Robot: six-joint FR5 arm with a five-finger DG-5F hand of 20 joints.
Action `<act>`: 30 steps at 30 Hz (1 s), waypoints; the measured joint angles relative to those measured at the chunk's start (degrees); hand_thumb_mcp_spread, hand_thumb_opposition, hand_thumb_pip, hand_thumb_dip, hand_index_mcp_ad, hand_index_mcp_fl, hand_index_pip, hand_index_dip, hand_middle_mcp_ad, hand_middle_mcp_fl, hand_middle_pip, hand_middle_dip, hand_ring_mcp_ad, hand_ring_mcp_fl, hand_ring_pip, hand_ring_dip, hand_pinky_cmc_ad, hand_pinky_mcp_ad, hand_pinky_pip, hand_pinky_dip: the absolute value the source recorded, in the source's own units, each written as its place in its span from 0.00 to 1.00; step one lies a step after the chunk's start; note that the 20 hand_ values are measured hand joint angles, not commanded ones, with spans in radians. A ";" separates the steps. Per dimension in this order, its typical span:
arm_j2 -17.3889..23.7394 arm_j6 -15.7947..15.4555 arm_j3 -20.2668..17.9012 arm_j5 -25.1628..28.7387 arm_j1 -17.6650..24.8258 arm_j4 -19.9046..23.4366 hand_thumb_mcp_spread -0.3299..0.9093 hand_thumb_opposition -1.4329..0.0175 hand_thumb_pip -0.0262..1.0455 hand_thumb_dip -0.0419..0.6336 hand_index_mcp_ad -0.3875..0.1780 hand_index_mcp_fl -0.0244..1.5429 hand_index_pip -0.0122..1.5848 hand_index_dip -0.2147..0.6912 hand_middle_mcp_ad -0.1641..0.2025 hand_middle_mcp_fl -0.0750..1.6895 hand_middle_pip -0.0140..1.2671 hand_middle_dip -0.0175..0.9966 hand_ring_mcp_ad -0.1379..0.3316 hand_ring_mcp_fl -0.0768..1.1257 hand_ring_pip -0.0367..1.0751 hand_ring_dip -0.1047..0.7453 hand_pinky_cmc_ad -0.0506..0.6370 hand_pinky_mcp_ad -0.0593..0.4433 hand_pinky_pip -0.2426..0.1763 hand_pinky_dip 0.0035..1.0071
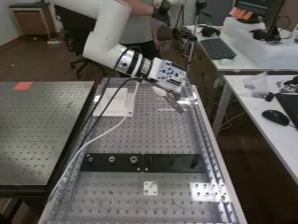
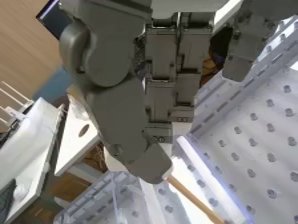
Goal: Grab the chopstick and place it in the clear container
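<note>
In the wrist view, the chopstick (image 2: 196, 201) runs outward from just beyond the tip of the thumb (image 2: 149, 167), the rest of its length leading away from the palm. Its long axis lies nearly in line with the bright rail (image 2: 214, 179) rather than square across it. The thumb is brought over toward the tips of the fingers (image 2: 161, 100), and the chopstick looks pinched there by its end, though the thumb hides the contact, so that is a likely reading, not a sure one. Transparent edges of the clear container (image 2: 120, 200) show near the thumb tip, apart from the chopstick's visible length. The coming move turns on that angle: the free length should be tipped toward the opening before release, or it may catch the rim.

In the high view, the arm (image 1: 105, 42) comes in from the far left, bent downward, with the hand (image 1: 174, 100) over the far right part of the table (image 1: 143, 132), near its right edge. The hand slants down and rightward, its palm side hard to judge.
</note>
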 joint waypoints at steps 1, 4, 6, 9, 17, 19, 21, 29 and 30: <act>-0.01 -0.04 0.03 -0.55 0.02 -0.05 0.95 0.23 0.47 0.57 0.38 0.78 0.35 0.68 0.54 0.76 0.20 0.69 0.32 0.69 0.14 0.82 0.60 0.81 0.72 0.15; -0.01 -0.16 0.09 -0.08 0.08 -0.24 0.95 0.23 0.46 0.57 0.38 0.78 0.35 0.68 0.54 0.76 0.20 0.69 0.32 0.69 0.15 0.81 0.60 0.80 0.72 0.15; -0.05 -0.32 0.16 0.22 0.13 -0.32 0.95 0.23 0.43 0.57 0.36 0.78 0.35 0.68 0.54 0.76 0.20 0.69 0.30 0.69 0.15 0.81 0.60 0.81 0.72 0.15; -0.15 -0.48 0.68 0.29 0.30 -1.38 0.86 0.23 0.41 0.55 0.38 0.73 0.34 0.68 0.55 0.77 0.19 0.69 0.29 0.67 0.15 0.81 0.60 0.81 0.72 0.15; -0.49 -1.49 1.71 -1.47 0.18 -2.33 0.74 0.37 0.49 0.57 0.37 0.61 0.28 0.61 0.55 0.68 0.15 0.69 0.37 0.63 0.15 0.84 0.62 0.80 0.70 0.15; -0.60 -2.12 2.04 -2.41 0.03 -2.40 0.71 0.38 0.49 0.57 0.37 0.60 0.27 0.61 0.55 0.68 0.15 0.69 0.40 0.63 0.16 0.84 0.62 0.81 0.70 0.16; -0.66 -2.60 2.29 -3.48 0.00 -2.38 0.70 0.39 0.49 0.56 0.37 0.59 0.26 0.60 0.54 0.67 0.15 0.69 0.51 0.62 0.16 0.86 0.62 0.81 0.67 0.16; -0.60 -3.39 3.89 -2.06 0.12 -2.11 0.67 0.41 0.53 0.56 0.35 0.53 0.22 0.58 0.54 0.60 0.13 0.69 0.44 0.44 0.09 0.74 0.67 0.81 0.61 0.21; -0.52 -3.55 3.92 -2.06 0.12 -1.90 0.66 0.41 0.53 0.56 0.35 0.52 0.21 0.58 0.55 0.57 0.12 0.69 0.44 0.43 0.09 0.73 0.68 0.81 0.58 0.21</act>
